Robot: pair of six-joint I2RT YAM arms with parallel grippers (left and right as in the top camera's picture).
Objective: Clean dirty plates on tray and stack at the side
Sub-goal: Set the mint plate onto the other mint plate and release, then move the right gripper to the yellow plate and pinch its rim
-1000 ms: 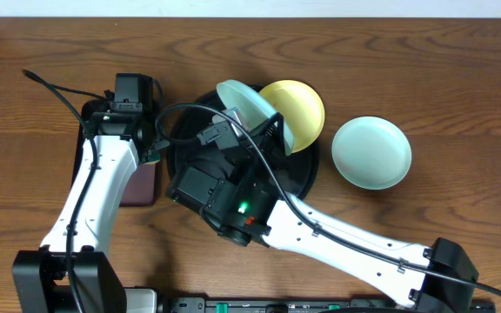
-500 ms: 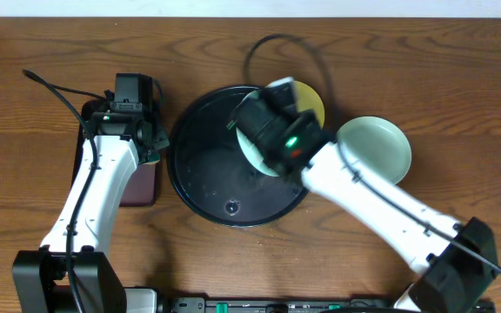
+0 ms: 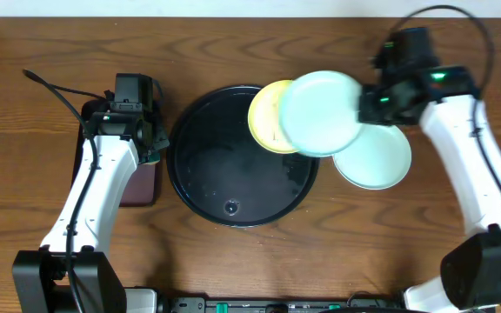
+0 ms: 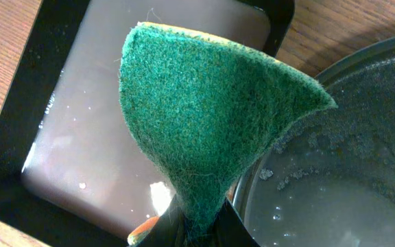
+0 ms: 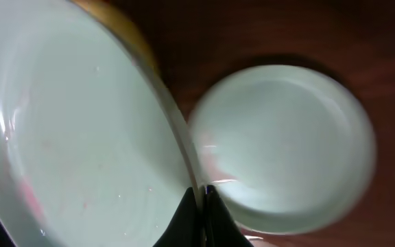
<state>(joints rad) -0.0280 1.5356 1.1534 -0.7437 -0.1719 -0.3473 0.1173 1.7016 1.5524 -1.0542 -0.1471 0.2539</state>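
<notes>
From overhead, we see the right gripper [image 3: 364, 104] clamped on the rim of a blue-green plate [image 3: 320, 113]. It carries the plate past the yellow plate [image 3: 263, 122] at the round tray's [image 3: 207, 174] edge toward the second blue-green plate [image 3: 377, 161] on the table, probably for stacking; half a second ago it hung over the tray. In the left wrist view, the left gripper [image 4: 199, 230] pinches the green sponge [image 4: 211, 116] over the rectangular tray [image 4: 81, 137], parked clear. In the right wrist view, the held plate shows faint pink traces.

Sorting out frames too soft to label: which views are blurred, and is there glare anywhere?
Right wrist: motion-smeared; held plate and second plate have soft edges. Left wrist: green sponge sharp, a glare spot in the rectangular tray. Overhead: crisp, evenly lit.
</notes>
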